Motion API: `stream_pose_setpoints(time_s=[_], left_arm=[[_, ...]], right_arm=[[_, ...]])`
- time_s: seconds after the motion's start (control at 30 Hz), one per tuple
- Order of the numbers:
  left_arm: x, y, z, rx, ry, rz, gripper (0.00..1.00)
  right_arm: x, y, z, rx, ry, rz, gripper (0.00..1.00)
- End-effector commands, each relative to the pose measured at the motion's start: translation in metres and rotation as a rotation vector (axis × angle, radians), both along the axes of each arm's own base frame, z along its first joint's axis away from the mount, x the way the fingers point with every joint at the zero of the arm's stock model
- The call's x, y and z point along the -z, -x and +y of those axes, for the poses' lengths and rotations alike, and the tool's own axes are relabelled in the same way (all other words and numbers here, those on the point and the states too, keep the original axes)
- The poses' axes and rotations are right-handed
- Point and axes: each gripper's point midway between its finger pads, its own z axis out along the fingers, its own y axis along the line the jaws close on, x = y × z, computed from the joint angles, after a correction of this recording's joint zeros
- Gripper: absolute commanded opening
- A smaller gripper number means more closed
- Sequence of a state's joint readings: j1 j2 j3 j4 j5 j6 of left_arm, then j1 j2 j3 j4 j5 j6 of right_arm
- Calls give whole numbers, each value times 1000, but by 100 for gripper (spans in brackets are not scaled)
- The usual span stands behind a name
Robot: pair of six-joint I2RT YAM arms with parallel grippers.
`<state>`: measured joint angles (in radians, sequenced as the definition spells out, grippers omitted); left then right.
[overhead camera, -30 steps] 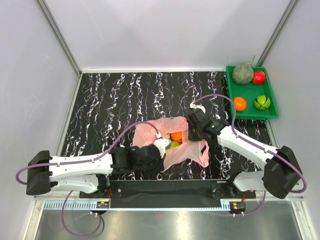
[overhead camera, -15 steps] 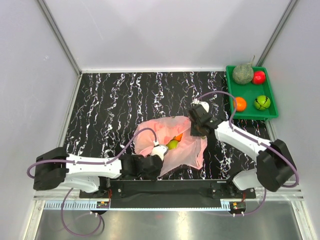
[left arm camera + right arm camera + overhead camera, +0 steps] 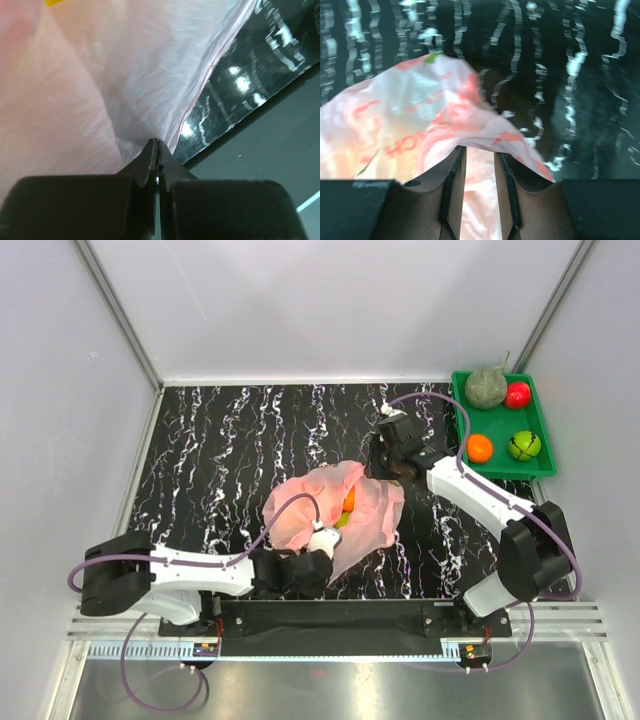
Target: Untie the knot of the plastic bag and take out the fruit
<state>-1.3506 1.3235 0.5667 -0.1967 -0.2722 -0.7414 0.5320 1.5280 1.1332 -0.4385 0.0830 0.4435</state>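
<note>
The pink plastic bag [image 3: 320, 505] lies mid-table, stretched between my two grippers. Through its opening show an orange fruit [image 3: 348, 502] and a green fruit [image 3: 340, 521]. My left gripper [image 3: 318, 543] is shut on the bag's near edge; in the left wrist view its jaws [image 3: 157, 143] pinch the thin film [image 3: 125, 85], and a bit of yellow fruit [image 3: 55, 2] shows at the top. My right gripper [image 3: 386, 476] is part open on the bag's far right edge, with pink plastic [image 3: 420, 125] between and over its fingers [image 3: 479, 152]. The knot is not in view.
A green tray [image 3: 510, 473] stands at the far right with a netted melon [image 3: 486, 387], a red fruit [image 3: 517, 394], an orange fruit [image 3: 480, 448] and a green fruit [image 3: 523, 445]. The table's near edge [image 3: 260, 120] runs just beside the left gripper.
My right gripper has moved away toward the far side, pulling the bag's right edge with it. My left gripper went down toward the table. The bag's low right flap has lifted off the table.
</note>
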Motion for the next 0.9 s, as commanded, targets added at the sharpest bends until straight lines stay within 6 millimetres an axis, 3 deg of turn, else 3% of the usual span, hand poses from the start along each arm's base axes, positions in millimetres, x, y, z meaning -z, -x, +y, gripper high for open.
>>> stream_pose_setpoints(time_s=[0.0,0.07,0.1,0.13,0.27,0.4,0.43,0.57,0.67,0.7,0.87], left_arm=[[-52,-26,-21,-55,105,-124,0],[-70,-34,-15,-79,119,-160,0],[-87,-39,-15,-93,160,-186,0],[-101,-45,-15,-102,182,-204,0],[-125,-55,-15,-97,226,-234,0],[-112,-52,-22,-67,192,-194,0],[-109,-52,-27,-69,195,-183,0],[-114,-64,-38,-113,210,-218,0],[-128,-90,-32,-229,184,-330,0],[-141,-102,-28,-287,188,-385,0],[-183,-115,-20,-384,271,-490,0]], right_arm=[[-13,19,27,-151,-101,10,36],[-18,39,33,-199,-126,5,36],[-8,54,33,-225,-133,35,36],[-15,65,37,-254,-149,20,36],[-18,89,50,-330,-187,24,36],[-23,85,71,-370,-206,30,37],[-12,83,74,-363,-185,62,37],[-3,66,85,-328,-174,58,38],[4,52,86,-306,-124,58,38],[0,48,90,-313,-127,57,38],[0,48,96,-333,-137,64,38]])
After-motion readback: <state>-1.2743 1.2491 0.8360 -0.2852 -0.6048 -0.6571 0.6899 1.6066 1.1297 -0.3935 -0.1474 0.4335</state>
